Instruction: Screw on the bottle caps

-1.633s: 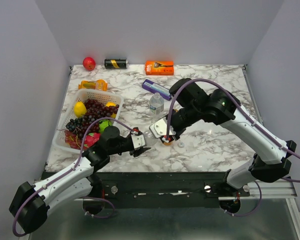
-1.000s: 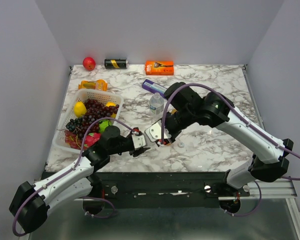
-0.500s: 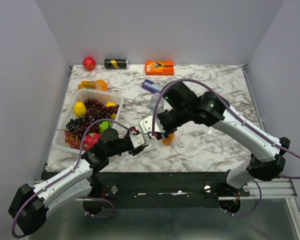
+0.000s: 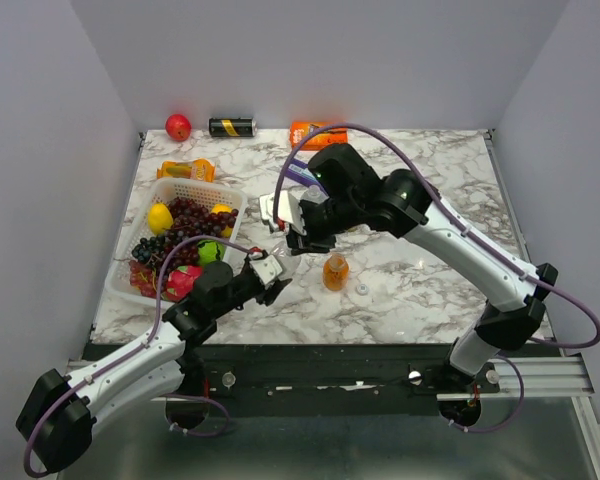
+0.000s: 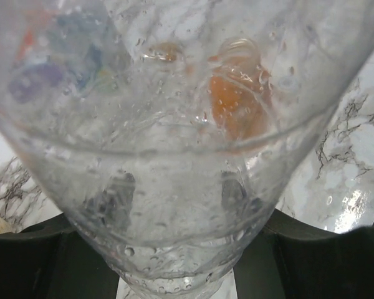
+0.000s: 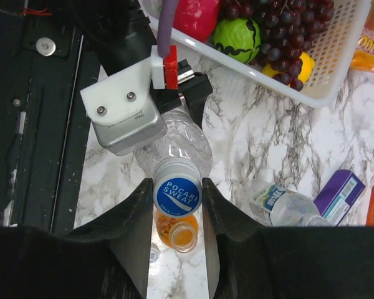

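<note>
R gripper (image 6: 176,184) clamped on blue cap (image 6: 177,195), L gripper (image 5: 174,202) clamped on clear bottle (image 5: 174,124) just under it (looks tilted), so imo could cross-thread or spin the bottle.

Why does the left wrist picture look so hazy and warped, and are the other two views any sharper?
Left wrist: the clear bottle fills the frame, out of focus, its wet wall smearing the orange bottle behind. Right wrist: sharp, the print on the blue cap is legible. Top external: even light, soft shadows, no harsh glare.
</note>
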Robot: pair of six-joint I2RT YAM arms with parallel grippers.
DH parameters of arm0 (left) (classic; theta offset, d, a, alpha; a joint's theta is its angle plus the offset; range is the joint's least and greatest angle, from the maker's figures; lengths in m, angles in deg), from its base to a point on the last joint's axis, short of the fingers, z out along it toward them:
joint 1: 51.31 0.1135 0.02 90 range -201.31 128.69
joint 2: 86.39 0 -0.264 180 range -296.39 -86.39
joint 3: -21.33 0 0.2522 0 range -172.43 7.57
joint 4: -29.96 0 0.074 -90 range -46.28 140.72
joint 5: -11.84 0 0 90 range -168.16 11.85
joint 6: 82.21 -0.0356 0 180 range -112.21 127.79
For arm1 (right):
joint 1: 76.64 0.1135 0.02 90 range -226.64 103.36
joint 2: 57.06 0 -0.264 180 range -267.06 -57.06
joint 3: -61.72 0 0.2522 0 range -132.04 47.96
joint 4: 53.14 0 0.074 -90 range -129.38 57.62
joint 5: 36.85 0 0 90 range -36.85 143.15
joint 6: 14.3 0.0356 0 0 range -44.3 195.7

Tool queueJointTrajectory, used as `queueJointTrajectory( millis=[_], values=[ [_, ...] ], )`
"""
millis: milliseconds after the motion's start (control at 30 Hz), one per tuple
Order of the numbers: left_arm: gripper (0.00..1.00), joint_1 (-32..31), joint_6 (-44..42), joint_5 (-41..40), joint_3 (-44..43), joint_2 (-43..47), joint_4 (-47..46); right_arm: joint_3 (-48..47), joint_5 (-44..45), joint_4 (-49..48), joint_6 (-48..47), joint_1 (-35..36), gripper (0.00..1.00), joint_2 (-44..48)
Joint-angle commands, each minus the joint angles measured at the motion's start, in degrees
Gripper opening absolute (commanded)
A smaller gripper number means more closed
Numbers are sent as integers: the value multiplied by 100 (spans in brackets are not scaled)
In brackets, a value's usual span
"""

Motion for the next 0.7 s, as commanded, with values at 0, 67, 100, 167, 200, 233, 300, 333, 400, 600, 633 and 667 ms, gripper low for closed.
queueJointTrajectory(
  millis=[0, 67, 100, 167, 200, 233, 300, 333, 400, 600, 633, 667],
  values=[
    [0, -76, 311, -601, -135, 202, -1388, -341, 2, 494, 818, 7, 25, -540],
    [0, -76, 399, -785, -126, 202, -1450, -630, 54, 609, 1116, -2, 24, -751],
    [0, -85, 452, -960, -135, 194, -1450, -727, 150, 688, 1239, -2, 24, -830],
    [0, -85, 627, -1032, -153, 185, -1441, -851, 204, 768, 1635, -2, 24, -979],
    [0, -85, 680, -1058, -170, 167, -1433, -904, 239, 811, 1732, -2, 24, -1007],
    [0, -85, 785, -1050, -179, 150, -1389, -913, 257, 821, 1915, -10, 24, -1024],
    [0, -76, 874, -1032, -171, 106, -1362, -948, 318, 847, 2031, -10, 24, -1077],
    [0, -85, 918, -1041, -162, 88, -1327, -957, 344, 838, 2084, -2, 24, -1077],
    [0, -85, 997, -1041, -153, 36, -1301, -974, 476, 803, 2119, -10, 24, -1086],
    [0, -76, 1006, -1015, -144, -61, -1239, -1089, 643, 795, 2006, -2, 31, -1086],
    [0, -76, 1006, -1006, -135, -70, -1213, -1115, 739, 777, 1962, -2, 33, -1095],
    [0, -76, 1015, -962, -135, -87, -1187, -1185, 775, 777, 1935, -2, 33, -1103]
  ],
)
